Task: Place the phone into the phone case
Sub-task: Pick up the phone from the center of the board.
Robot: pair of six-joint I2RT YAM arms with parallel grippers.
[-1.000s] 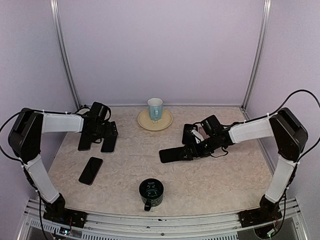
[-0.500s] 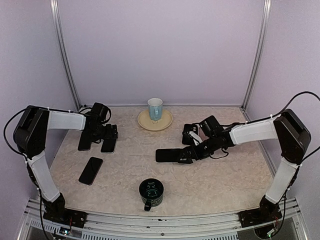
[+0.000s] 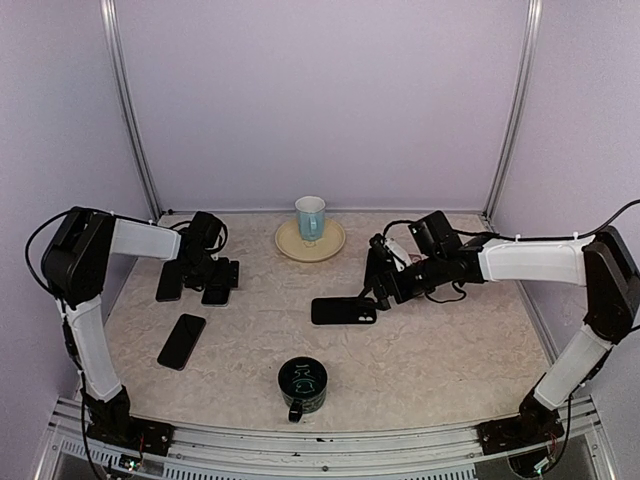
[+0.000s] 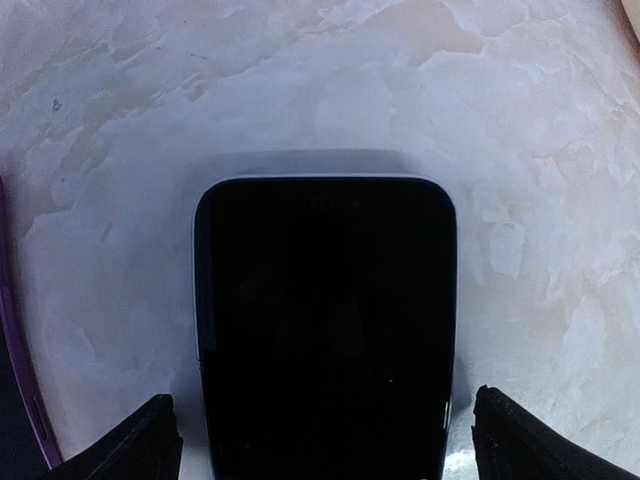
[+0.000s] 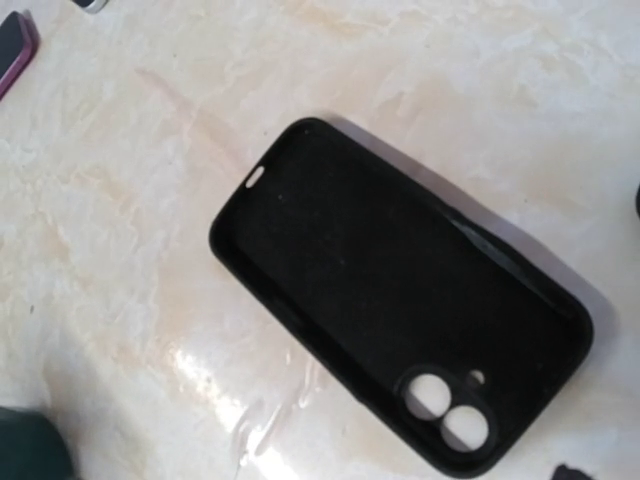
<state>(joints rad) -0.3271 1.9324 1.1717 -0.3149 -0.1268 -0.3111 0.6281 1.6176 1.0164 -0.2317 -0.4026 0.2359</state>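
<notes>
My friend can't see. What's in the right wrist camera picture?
An empty black phone case lies open side up on a pale marbled table, camera holes at the lower right. A purple-edged object peeks in at the top left.

This is a robotics lab test cell. Plain lilac walls [image 3: 320, 100] framed by aluminium posts [image 3: 128, 110] box in a marble-patterned desk [image 3: 440, 360]. Two cabled robot arms [image 3: 528, 258] are bolted to a metal rail [image 3: 330, 440] at the desk's near edge, and a dark mug [image 3: 302, 385] stands on it.
</notes>
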